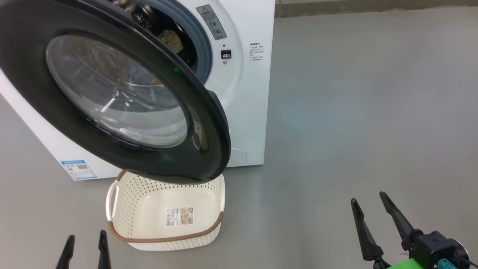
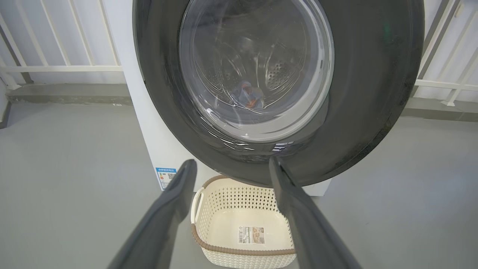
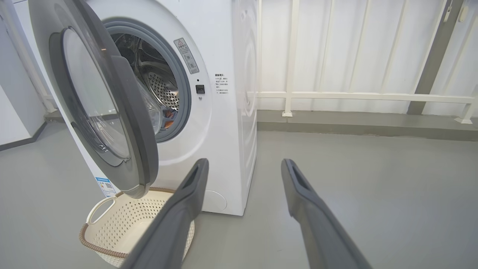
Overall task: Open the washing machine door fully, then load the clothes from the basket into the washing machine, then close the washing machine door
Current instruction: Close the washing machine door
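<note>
The washing machine (image 1: 242, 112) stands with its door (image 1: 33, 82) swung partly out, its black rim hanging over the basket (image 1: 168, 238). The basket holds nothing but its paper label. Clothes (image 1: 170, 40) lie inside the drum; blue fabric shows through the door glass (image 2: 246, 97). My left gripper (image 1: 86, 235) is open and empty, low in front of the basket, fingers pointing at the door's lower rim (image 2: 358, 112). My right gripper (image 1: 367, 197) is open and empty over bare floor to the machine's right, facing the door's edge (image 3: 138, 123) and the drum opening (image 3: 164, 86).
Grey floor (image 1: 354, 112) spreads to the right of the machine. Behind it a white railing (image 3: 354, 97) and a low grey kerb (image 3: 354, 125) run along the wall. A blue energy sticker (image 1: 78, 170) marks the machine's lower front.
</note>
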`<state>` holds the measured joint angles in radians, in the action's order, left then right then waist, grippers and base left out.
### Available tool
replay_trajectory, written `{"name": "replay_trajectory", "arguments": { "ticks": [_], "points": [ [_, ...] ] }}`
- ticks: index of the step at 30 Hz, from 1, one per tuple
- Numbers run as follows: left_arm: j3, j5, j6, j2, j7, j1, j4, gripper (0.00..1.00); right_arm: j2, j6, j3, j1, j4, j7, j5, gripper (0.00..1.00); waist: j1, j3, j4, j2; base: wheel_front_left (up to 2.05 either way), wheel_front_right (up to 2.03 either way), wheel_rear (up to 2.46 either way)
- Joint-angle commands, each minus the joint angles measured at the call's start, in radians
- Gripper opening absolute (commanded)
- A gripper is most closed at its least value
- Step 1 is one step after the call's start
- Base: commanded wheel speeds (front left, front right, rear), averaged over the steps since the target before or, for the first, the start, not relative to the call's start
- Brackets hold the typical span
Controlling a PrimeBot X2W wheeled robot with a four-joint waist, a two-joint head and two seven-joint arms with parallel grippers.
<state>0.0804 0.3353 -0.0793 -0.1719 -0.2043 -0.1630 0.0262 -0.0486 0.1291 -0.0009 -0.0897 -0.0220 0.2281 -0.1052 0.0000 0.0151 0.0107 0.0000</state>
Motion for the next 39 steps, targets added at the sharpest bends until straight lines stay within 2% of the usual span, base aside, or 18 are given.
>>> {"name": "replay_trajectory", "arguments": {
  "ticks": [1, 27, 28, 29, 30, 39],
  "points": [
    [-0.029, -0.014, -0.011, -0.018, -0.012, 0.018, -0.016, 1.00, -0.003, 0.002, 0.018, 0.001, -0.030, -0.004, 0.017, 1.00, 0.0000, -0.007, 0.000, 0.0000, 0.00, 0.00, 0.00],
    [-0.014, -0.017, -0.043, -0.020, -0.010, 0.007, -0.031, 1.00, -0.002, 0.002, 0.000, -0.012, -0.036, -0.015, 0.016, 1.00, 0.0000, -0.028, -0.015, 0.0000, 0.00, 0.00, 0.00],
    [-0.013, -0.017, -0.045, -0.020, -0.010, 0.008, -0.032, 1.00, -0.002, 0.002, -0.001, -0.012, -0.036, -0.015, 0.015, 0.58, 0.0000, -0.028, -0.015, 0.0000, 0.00, 0.00, 0.00],
    [-0.012, -0.018, -0.046, -0.020, -0.009, 0.009, -0.033, 1.00, -0.002, 0.002, -0.003, -0.012, -0.037, -0.015, 0.012, 0.26, 0.0000, -0.027, -0.015, 0.0000, 0.00, 0.00, 0.00],
    [-0.011, -0.018, -0.047, -0.020, -0.009, 0.009, -0.034, 1.00, -0.002, 0.002, -0.005, -0.012, -0.036, -0.015, 0.005, 0.00, 0.0000, -0.027, -0.015, 0.0000, 0.00, 0.00, 0.00],
    [0.000, -0.020, -0.055, -0.021, -0.009, 0.017, -0.039, 1.00, -0.002, 0.002, 0.005, -0.001, -0.024, -0.025, -0.005, 0.00, 0.0000, -0.021, -0.013, 0.0000, 0.00, 0.00, 0.00]
  ]
}}
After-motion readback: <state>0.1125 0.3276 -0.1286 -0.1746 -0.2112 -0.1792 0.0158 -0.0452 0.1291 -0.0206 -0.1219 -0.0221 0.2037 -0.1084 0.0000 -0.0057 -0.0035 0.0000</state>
